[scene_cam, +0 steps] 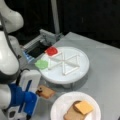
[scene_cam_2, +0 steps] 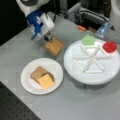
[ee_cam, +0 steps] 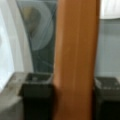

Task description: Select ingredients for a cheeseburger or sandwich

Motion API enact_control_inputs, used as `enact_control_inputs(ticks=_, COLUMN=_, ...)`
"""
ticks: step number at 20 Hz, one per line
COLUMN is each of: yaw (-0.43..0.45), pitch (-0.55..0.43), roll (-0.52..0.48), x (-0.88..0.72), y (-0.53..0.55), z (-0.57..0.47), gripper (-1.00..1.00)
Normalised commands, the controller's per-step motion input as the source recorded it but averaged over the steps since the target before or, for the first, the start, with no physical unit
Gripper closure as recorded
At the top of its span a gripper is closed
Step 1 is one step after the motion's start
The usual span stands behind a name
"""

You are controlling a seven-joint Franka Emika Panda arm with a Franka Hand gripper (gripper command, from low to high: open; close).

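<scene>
Between the two dark fingertips of the blue-and-white gripper (ee_cam: 73, 96) sits a tan-brown toy bread square (ee_cam: 75, 57), pinched at one edge so that in the wrist view it stands as a broad orange-brown band between the pads. In both front views the gripper (scene_cam_2: 47, 38) hangs above the grey surface (scene_cam_2: 75, 105) with the bread square (scene_cam_2: 53, 46) jutting out from it, tilted, its far corner low and near the surface. Just beside the gripper, towards a front view's bottom, lies the small white round plate (scene_cam_2: 27, 83), which already carries another tan-brown bread square (scene_cam_2: 37, 73), a dark brown round patty (scene_cam_2: 50, 74) showing only as a rim, and a yellow-orange cheese square (scene_cam_2: 46, 81) on top. Farther from the gripper, on the large white divided turntable (scene_cam_2: 90, 72), the green leaf piece (scene_cam_2: 88, 40) and the red disc (scene_cam_2: 110, 46) rest at the rim, outside the compartments, untouched. Done well, I judge, this step wants the pinch kept firm and the slice levelled, since a thin piece held by one edge can swing or slip. No brand, label or writing can be read anywhere.
</scene>
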Motion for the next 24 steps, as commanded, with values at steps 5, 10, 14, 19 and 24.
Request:
enact_control_inputs(ticks=5, yaw=0.421, pitch=0.084, roll=0.259, x=0.42, y=-0.40, z=-0.04, gripper=1.00)
enact_control_inputs(ticks=10, yaw=0.405, pitch=0.074, roll=0.153, x=0.47, y=0.02, z=0.16, gripper=1.00)
enact_control_inputs(ticks=14, yaw=0.337, pitch=0.128, roll=0.187, x=0.63, y=0.11, z=0.38, gripper=1.00)
enact_control_inputs(ticks=19, yaw=0.232, pitch=0.172, roll=0.110, x=0.80, y=0.01, z=0.34, gripper=1.00)
enact_control_inputs(ticks=24, yaw=0.178, pitch=0.165, roll=0.077, x=0.77, y=-0.07, z=-0.01, gripper=1.00)
